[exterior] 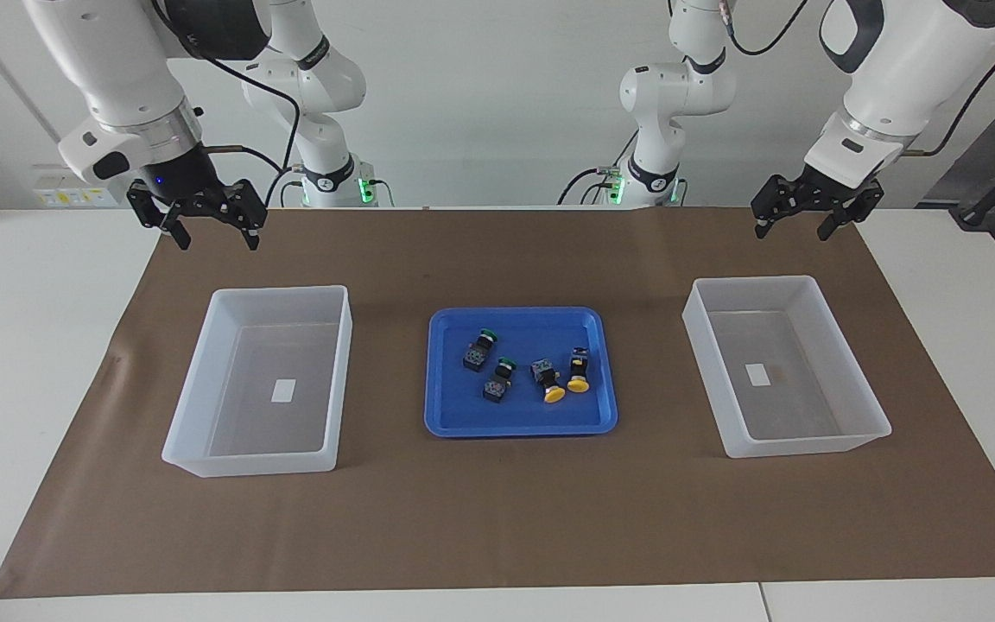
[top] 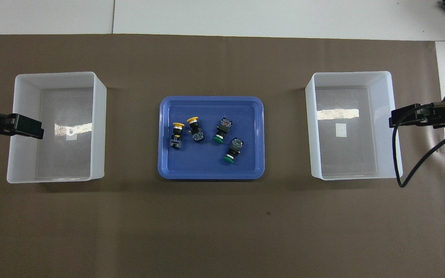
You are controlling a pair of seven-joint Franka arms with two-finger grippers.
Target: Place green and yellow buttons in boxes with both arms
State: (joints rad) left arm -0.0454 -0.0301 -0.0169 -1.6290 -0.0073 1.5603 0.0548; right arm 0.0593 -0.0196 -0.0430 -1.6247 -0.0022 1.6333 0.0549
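Four buttons lying in the blue tray (exterior: pixel 437 380)

Left gripper (exterior: pixel 795 223) and right gripper (exterior: pixel 211 226) are hanging with jaws spread, empty, above the table edge beside the two bins.

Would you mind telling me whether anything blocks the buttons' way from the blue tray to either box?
Nothing visible does. The four buttons lie loose in the blue tray; bare brown mat separates it from each open box. Only the tray's low rim and the box walls need clearing.

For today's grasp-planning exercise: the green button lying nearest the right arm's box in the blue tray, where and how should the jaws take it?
Probably grip the green button across its dark blocky body, coming straight down. It lies on its side in the blue tray, clear of its neighbour, and the flat body sides suit jaws better than the small round cap.
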